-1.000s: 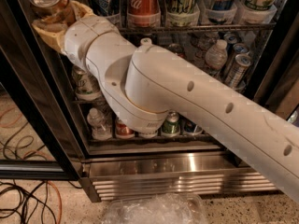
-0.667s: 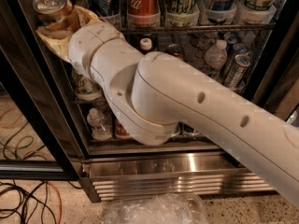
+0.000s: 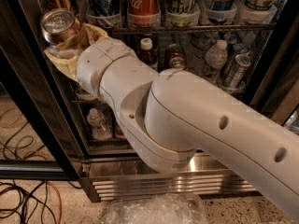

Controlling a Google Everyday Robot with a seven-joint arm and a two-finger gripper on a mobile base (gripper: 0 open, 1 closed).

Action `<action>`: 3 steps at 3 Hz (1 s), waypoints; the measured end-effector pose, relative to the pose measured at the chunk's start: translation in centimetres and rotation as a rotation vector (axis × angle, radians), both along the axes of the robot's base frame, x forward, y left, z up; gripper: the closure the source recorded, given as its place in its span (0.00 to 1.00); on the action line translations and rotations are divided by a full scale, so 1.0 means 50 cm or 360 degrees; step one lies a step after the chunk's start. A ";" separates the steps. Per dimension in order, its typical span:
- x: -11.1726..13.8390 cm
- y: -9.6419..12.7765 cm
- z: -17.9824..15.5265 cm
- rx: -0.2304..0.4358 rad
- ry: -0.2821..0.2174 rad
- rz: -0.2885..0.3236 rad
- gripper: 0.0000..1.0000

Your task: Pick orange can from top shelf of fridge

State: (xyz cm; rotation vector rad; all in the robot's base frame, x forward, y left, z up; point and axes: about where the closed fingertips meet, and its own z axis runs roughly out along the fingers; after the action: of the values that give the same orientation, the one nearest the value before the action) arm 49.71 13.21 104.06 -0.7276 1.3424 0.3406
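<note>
- Currently gripping the orange can [image 3: 58,24] at the far left with the gripper [image 3: 70,45]; jaws closed on either side of the body, silver lid tilted toward the camera.
- Compared with one second ago: lower in the view, further right and larger, hence drawn outward from the fridge [image 3: 140,183] opening rather than seated in a cup holder.
- Judged as lifted off the top shelf [image 3: 187,28]; pick essentially achieved, retraction under way.
- Positioned just beside the black door frame [image 3: 23,78] on the left, with no contact visible; clearance there to be watched during further withdrawal.
- Further right on the rack: red Coca-Cola can [image 3: 142,1] upright in its holder, undisturbed.
- Arm pose: wrist segment [image 3: 100,62] directly behind the gripper, angled up and to the left; bulky elbow joint [image 3: 177,120] at centre, in front of the lower racks; forearm [image 3: 252,139] running down toward the right edge.
- Elbow also displaced rightward relative to the earlier views, consistent with pulling back.
</note>
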 end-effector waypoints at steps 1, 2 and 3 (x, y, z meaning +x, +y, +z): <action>-0.021 -0.023 -0.026 -0.0029 0.0061 -0.0036 1.00; -0.039 -0.049 -0.054 -0.0044 0.0122 -0.0098 1.00; -0.059 -0.072 -0.079 -0.0081 0.0160 -0.0160 1.00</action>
State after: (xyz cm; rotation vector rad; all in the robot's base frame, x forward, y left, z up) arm 46.78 9.59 100.09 -0.6894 1.4820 0.2665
